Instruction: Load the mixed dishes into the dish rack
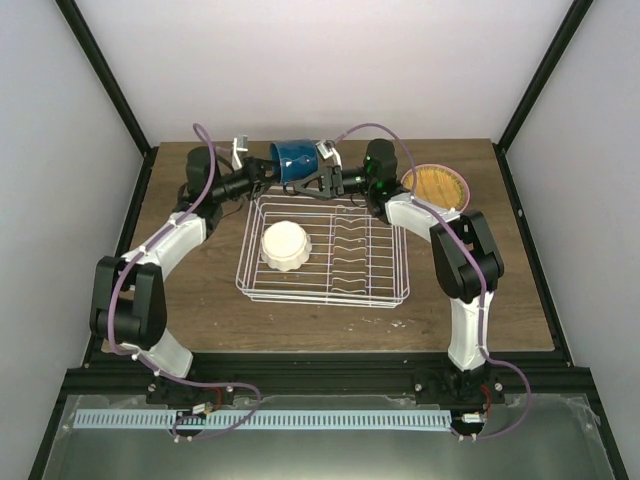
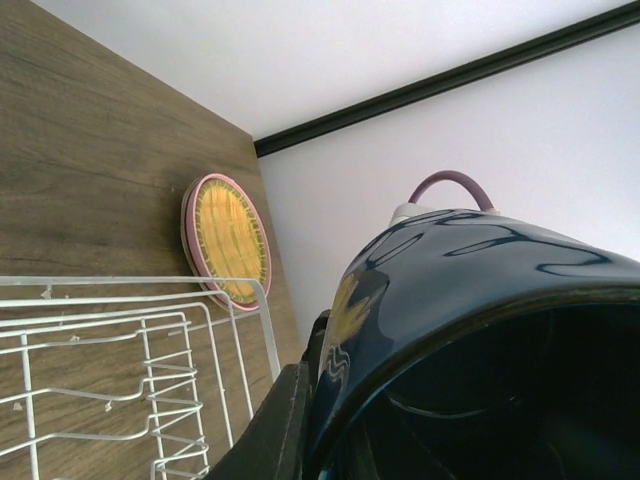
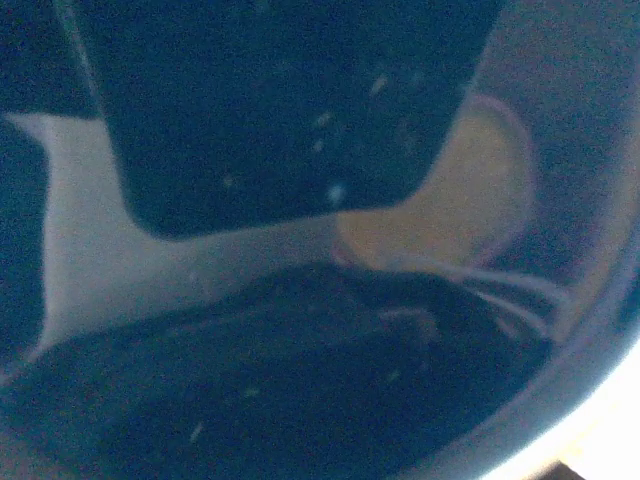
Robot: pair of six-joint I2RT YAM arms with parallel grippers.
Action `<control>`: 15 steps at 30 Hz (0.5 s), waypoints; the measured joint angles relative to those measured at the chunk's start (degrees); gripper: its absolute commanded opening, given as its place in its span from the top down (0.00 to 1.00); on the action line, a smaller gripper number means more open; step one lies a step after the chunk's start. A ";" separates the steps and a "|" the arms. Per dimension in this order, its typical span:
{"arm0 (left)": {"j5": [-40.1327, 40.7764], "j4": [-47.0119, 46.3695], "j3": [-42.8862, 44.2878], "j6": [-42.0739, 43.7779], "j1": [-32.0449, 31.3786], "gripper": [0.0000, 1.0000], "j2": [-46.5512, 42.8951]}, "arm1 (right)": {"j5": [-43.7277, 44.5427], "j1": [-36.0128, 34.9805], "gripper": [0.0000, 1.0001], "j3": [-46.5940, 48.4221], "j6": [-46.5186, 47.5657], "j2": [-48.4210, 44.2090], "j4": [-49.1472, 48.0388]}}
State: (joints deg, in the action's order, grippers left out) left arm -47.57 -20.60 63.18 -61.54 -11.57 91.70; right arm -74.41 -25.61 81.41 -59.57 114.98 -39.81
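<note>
White wire dish rack (image 1: 350,255) fills the middle of the wooden table (image 1: 520,300), with bare wood on either side. The yellow-orange plate (image 1: 435,183) lies off its far right corner, and the cream bowl (image 1: 285,243) sits inside, at the left. The dark blue mug (image 1: 295,163) hangs tilted over the far rim between the left gripper (image 1: 258,178) and right gripper (image 1: 322,180); the left claw is nearly shut and holds it, the right claw is partly open, and I cannot tell its hold.

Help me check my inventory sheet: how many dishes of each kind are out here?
Mugs: 1 (dark blue mug)
Bowls: 1 (cream bowl, in the dish rack)
Plates: 2 visible (yellow plate on pink plate; more may hide beneath)
Total: 4 visible
</note>
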 measured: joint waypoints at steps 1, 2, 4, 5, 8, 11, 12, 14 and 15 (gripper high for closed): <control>0.17 -0.20 -0.07 -0.13 0.00 1.00 0.07 | 0.04 0.00 0.62 -0.13 -0.07 0.00 -0.28; 0.37 -0.42 -0.24 -0.13 0.00 1.00 0.07 | 0.00 -0.04 0.66 -0.20 0.00 0.00 -0.61; 0.74 -0.68 -0.66 -0.26 0.00 1.00 0.07 | -0.07 -0.04 0.72 -0.24 -0.11 0.00 -0.96; 0.96 -0.94 -0.87 -0.20 0.02 1.00 0.07 | -0.04 -0.04 0.74 -0.37 -0.66 0.00 -1.03; 1.79 -1.75 -1.68 0.37 0.02 1.00 0.07 | 0.02 -0.04 0.83 -0.81 -1.57 0.00 -1.31; 2.12 -3.89 -2.95 1.11 0.02 1.00 0.07 | -0.04 -0.04 0.91 -1.01 -2.69 0.00 -0.87; 2.10 -4.87 -3.50 1.27 0.02 1.00 0.07 | -0.04 -0.04 0.93 -1.01 -3.28 -0.02 -0.61; 2.19 -7.34 -5.20 0.98 0.04 1.00 0.04 | -0.46 -0.04 0.97 -1.07 -3.06 -0.02 -0.26; 2.27 -8.59 -6.21 0.42 0.04 0.99 0.04 | -0.50 -0.04 0.99 -1.36 -2.89 -0.02 0.20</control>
State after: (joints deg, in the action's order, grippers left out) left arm -45.30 -29.19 56.97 -61.12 -11.53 91.74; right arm -74.91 -25.65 80.05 -62.46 114.96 -39.62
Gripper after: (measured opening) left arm 0.067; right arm 0.161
